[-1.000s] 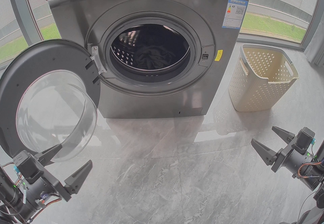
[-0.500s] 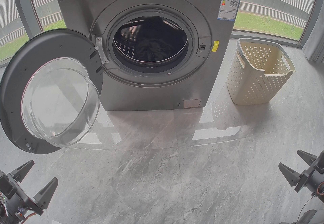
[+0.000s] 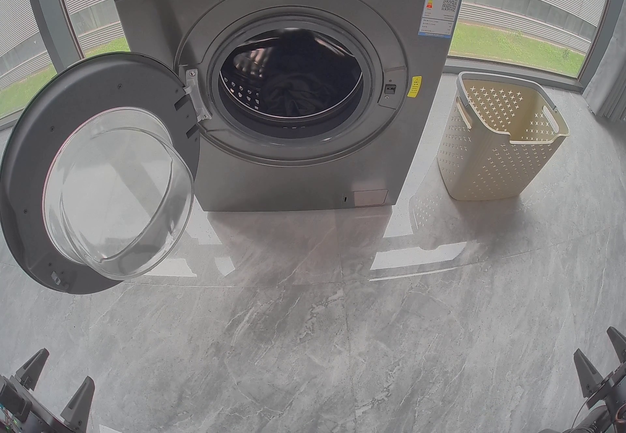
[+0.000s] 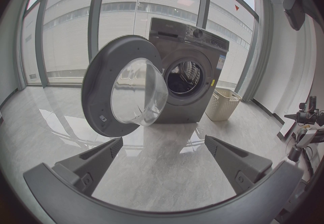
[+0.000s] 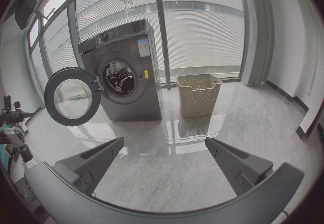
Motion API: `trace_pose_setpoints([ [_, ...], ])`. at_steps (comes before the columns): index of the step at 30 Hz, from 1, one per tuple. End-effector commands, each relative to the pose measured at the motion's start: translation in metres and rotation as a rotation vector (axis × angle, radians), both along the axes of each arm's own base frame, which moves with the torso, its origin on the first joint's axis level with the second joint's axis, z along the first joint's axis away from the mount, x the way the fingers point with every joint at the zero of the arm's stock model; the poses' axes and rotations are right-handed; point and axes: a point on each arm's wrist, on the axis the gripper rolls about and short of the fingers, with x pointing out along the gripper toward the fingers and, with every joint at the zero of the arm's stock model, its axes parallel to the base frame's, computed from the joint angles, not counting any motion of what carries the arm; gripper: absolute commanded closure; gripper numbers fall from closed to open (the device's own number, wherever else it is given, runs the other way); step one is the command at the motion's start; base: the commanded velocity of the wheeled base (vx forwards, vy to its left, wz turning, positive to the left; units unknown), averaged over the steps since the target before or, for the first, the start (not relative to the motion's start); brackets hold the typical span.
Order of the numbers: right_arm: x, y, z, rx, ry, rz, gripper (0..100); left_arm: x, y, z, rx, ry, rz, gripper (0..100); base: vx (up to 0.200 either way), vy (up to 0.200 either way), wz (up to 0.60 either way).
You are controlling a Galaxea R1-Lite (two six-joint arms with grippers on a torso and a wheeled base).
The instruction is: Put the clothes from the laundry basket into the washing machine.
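Across the polished grey stone floor [image 3: 326, 336], which mirrors the window light in pale bands, I see the washing machine [image 3: 280, 186] standing with its back to a wall of tall windows [image 5: 202, 22]. Grass [image 3: 521, 49] and a striped building front lie outside. Its round door [image 3: 85, 88] hangs wide open on the hinge at the robot's left, the clear glass bowl facing out. Inside the drum lies a dark heap, clothes [image 3: 290, 95] I think, though it is dim in there. The laundry basket [image 3: 495, 154], cream and perforated, stands upright on the floor near the machine on the robot's right, not touching it. A grey curtain [image 5: 258, 29] hangs in the corner beyond the basket. My left pincer [image 3: 65, 368] sits low at the near left, fingers spread wide and holding nothing. The right pincer [image 3: 595, 343] sits low at the near right, likewise wide and unloaded. Both are well apart from machine and basket.
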Motion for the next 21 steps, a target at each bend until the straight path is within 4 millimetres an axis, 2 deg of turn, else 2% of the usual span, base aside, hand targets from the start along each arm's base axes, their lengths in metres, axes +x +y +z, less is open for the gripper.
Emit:
trace_pose_setpoints([
  [1, -0.008, -0.0014, -0.0093, -0.01, -0.043, -0.102, 0, -0.011, -0.0033, -0.0096, -0.001, -0.093, 0.03, 0, 0.0, 0.0, 0.0],
  [5, -0.0139, 0.0017, -0.0111, -0.064, -0.101, -0.176, 0, -0.0117, -0.0011, -0.0104, 0.049, -0.097, 0.113, 0, 0.0, 0.0, 0.0],
  [7, -0.0156, 0.002, -0.0115, -0.081, -0.129, -0.139, 0, -0.0125, 0.0002, -0.0151, 0.1, -0.071, 0.159, 0, 0.0, 0.0, 0.0],
  [12, -0.0156, 0.0045, -0.0168, -0.091, -0.087, -0.01, 0, -0.0137, 0.0, -0.0172, 0.105, -0.058, 0.13, 0, 0.0, 0.0, 0.0],
  [16, -0.0158, 0.0041, -0.0165, -0.089, -0.085, -0.03, 0, -0.0136, 0.0, -0.017, 0.105, -0.062, 0.132, 0, 0.0, 0.0, 0.0],
  [18, -0.0154, 0.0026, -0.0165, -0.05, -0.079, -0.103, 0, -0.0136, 0.0, -0.0168, 0.106, -0.064, 0.13, 0, 0.0, 0.0, 0.0],
  [21, -0.0153, 0.0033, -0.0166, -0.082, -0.082, -0.068, 0, -0.0136, 0.0, -0.0173, 0.105, -0.064, 0.131, 0, 0.0, 0.0, 0.0],
])
